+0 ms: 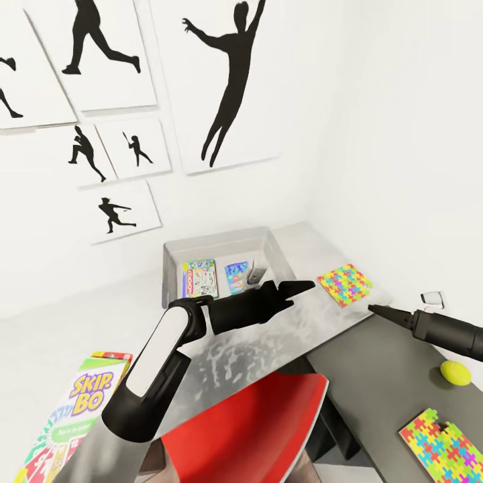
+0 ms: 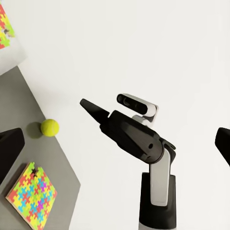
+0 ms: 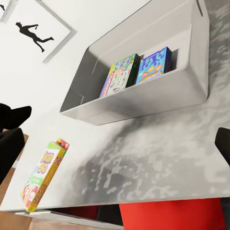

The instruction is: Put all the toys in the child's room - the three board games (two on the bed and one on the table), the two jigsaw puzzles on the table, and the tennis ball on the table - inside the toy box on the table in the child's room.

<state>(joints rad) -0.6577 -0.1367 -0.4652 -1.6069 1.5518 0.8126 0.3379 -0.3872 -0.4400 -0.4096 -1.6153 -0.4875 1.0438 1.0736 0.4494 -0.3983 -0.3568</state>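
Pale grey, low-sided toy box (image 1: 216, 249) stands at the back of the light grey bench (image 1: 268, 349), against the white wall. Inside it lie two flat board games: a white, red-lettered box (image 1: 200, 278) and a smaller blue box (image 1: 236, 278) just beside it. A green-yellow-red SKIP-BO box (image 1: 70, 416) rests on the bench's near left corner. One many-coloured jigsaw square (image 1: 344, 284) lies to the right of the toy box; a second jigsaw square (image 1: 444, 448) and a yellow-green tennis ball (image 1: 454, 373) lie on the dark grey wing (image 1: 389, 376). The left hand (image 1: 298, 287) hovers over the bench, fingers wide apart and empty. The right hand (image 1: 377, 310) hangs above the wing, likewise spread and empty. A red chair (image 1: 248, 429) stands under the bench.
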